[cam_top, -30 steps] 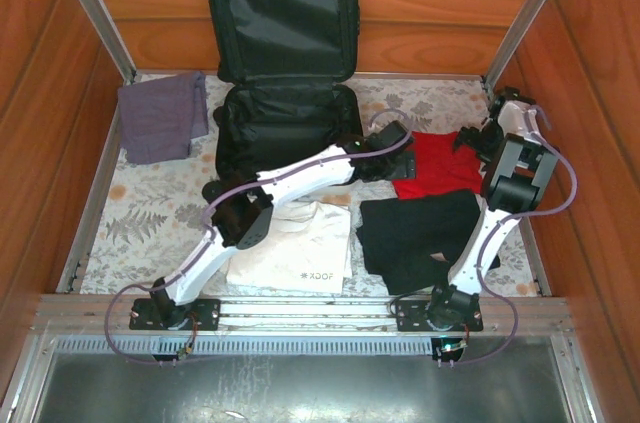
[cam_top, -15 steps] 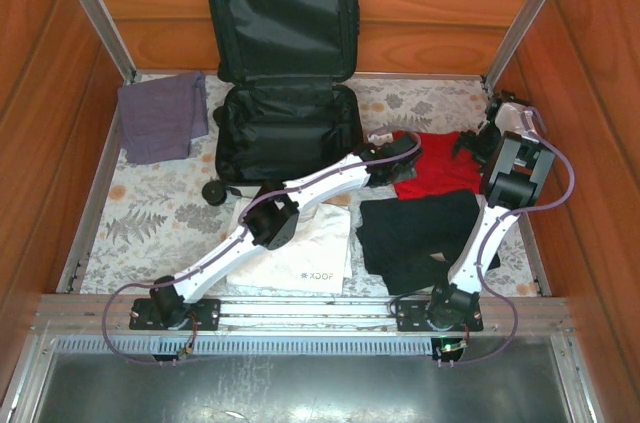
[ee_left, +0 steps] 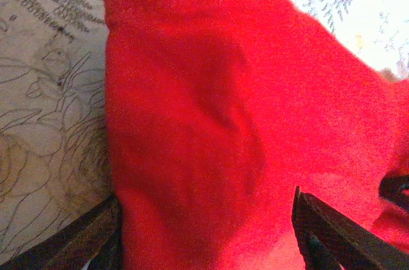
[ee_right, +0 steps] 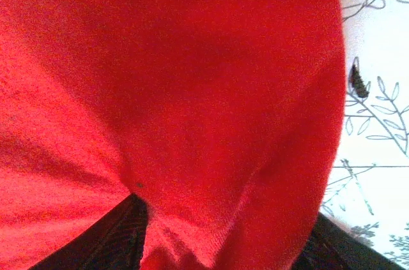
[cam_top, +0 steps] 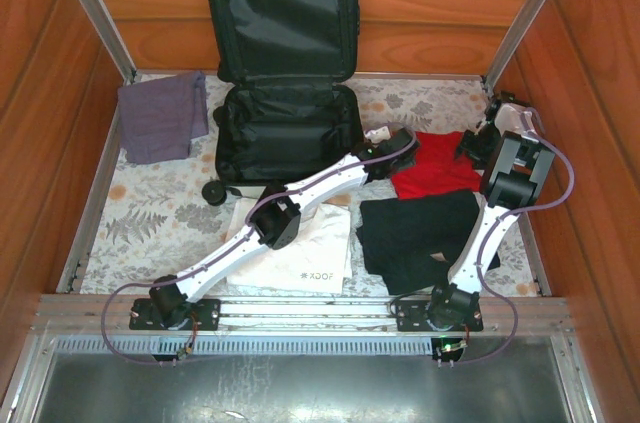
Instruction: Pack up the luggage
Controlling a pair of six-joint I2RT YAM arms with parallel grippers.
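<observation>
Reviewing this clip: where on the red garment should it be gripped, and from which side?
Take the red garment at its two opposite side edges, from above: left tool on the edge nearer the luggage, right tool on the other. It lies flat and limp on the table, so one pinch would probably let it droop.
</observation>
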